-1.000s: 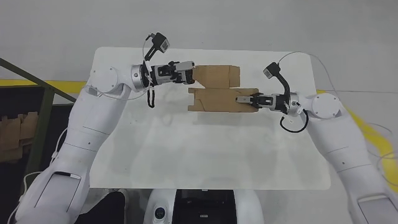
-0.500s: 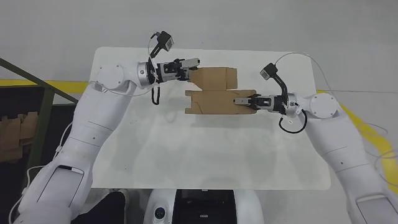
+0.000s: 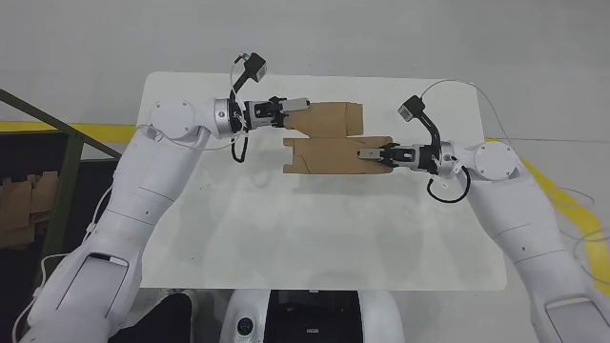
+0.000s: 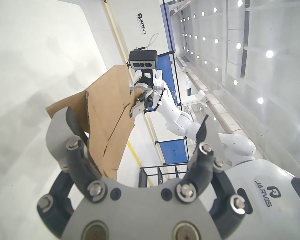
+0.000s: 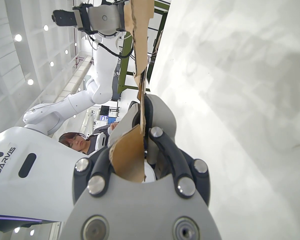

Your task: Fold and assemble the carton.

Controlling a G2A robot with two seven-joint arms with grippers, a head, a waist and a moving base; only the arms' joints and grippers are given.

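Left end effector (image 3: 297,104) shifted slightly at carton (image 3: 324,152) edge, spread; right end effector (image 3: 366,153) pinching carton (contact mostly hidden).

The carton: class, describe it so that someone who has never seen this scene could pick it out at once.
Find the white table; toward its far middle, the robot's two arms meet. Between them is the carton, with the right hand clamped on one end and the left hand open at the other. It is the only brown thing there: corrugated cardboard with notched flaps.
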